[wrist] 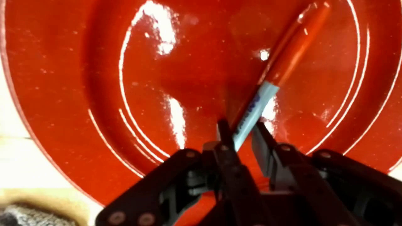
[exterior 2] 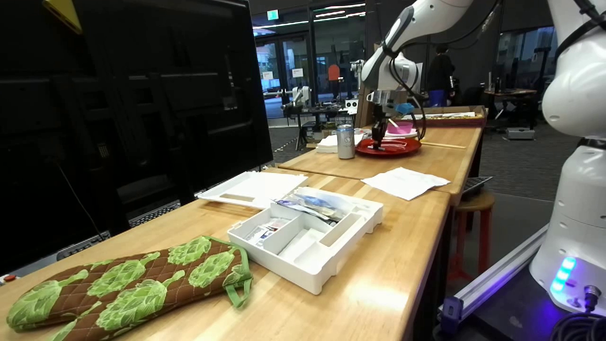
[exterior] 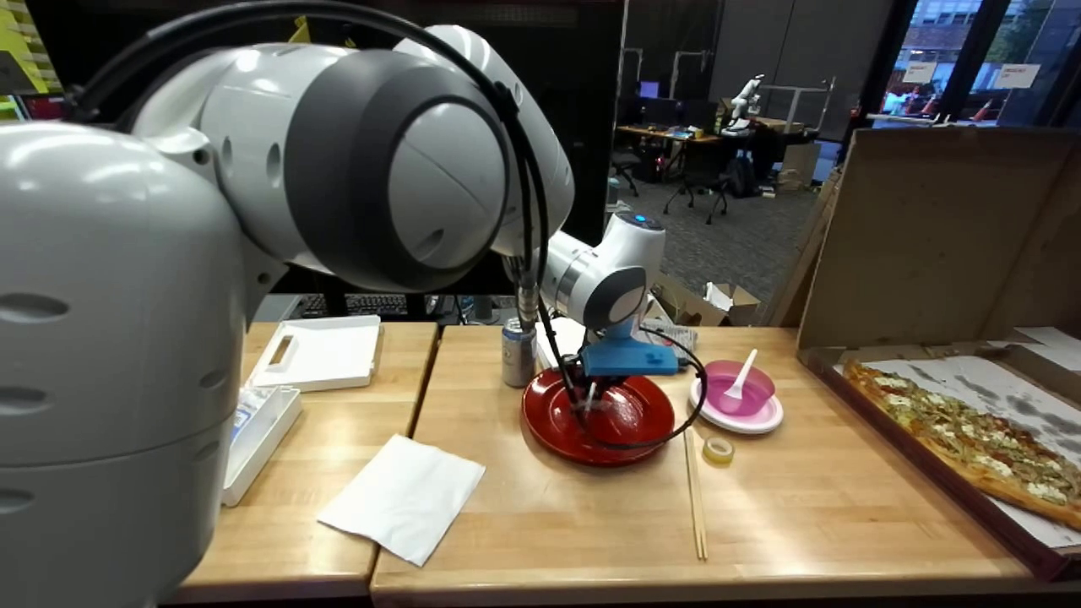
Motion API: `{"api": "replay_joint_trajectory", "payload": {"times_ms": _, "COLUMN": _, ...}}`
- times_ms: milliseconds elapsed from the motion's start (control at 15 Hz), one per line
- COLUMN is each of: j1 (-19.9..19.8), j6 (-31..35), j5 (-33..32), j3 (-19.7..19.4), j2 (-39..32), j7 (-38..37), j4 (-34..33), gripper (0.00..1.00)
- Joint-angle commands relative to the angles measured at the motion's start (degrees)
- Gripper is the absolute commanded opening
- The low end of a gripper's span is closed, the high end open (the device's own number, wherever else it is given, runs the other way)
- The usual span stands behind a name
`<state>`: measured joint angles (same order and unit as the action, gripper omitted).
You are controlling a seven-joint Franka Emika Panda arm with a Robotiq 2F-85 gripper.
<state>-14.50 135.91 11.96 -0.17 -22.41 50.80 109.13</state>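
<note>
The reach looks done: the jaws are down at the red plate (wrist: 194, 72), and the marker (wrist: 277, 75) lies between their tips. What the pictures leave unproven is the grip. The jaws stand a little apart, one on each side of the marker's pale section, with a narrow strip of red showing beside it; whether they press on it I cannot tell. Nothing shows a lift either: the marker appears to lie low in the plate's hollow, close to the glossy surface, though whether it rests flat or has one end tipped up is not clear. Its long axis runs diagonally across the wrist view, from the jaws at the lower middle to the upper right, so it crosses the gap at a slant rather than squarely. The red end points away from the jaws, toward the plate's rim; the pale end, with purple lettering, points back in among them, its tip hidden. In both exterior views the marker is too small and blurred to make out. The plate rests on the worktop (exterior: 574, 515), just beside the can (exterior: 517, 363), with the chopsticks (exterior: 694, 498), the tape (exterior: 719, 450) and the bowl (exterior: 718, 404) on its opposite side, all apart from the jaws.
</note>
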Motion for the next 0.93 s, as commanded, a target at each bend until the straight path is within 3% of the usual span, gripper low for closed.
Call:
{"api": "replay_joint_trajectory", "payload": {"times_ms": 0, "j1": -0.6, "j6": 0.6, "j5": 0.3, "j3": 0.3, "j2": 0.6, "j7": 1.3, "j4": 1.1, "gripper": 0.00}}
{"api": "replay_joint_trajectory", "payload": {"times_ms": 400, "j1": -1.5, "j6": -0.2, "j5": 1.3, "j3": 0.5, "j2": 2.1, "j7": 2.5, "j4": 2.0, "gripper": 0.03}}
{"api": "replay_joint_trajectory", "payload": {"times_ms": 867, "j1": -3.9, "j6": 0.8, "j5": 2.2, "j3": -1.3, "j2": 9.6, "j7": 4.4, "j4": 8.7, "gripper": 0.03}}
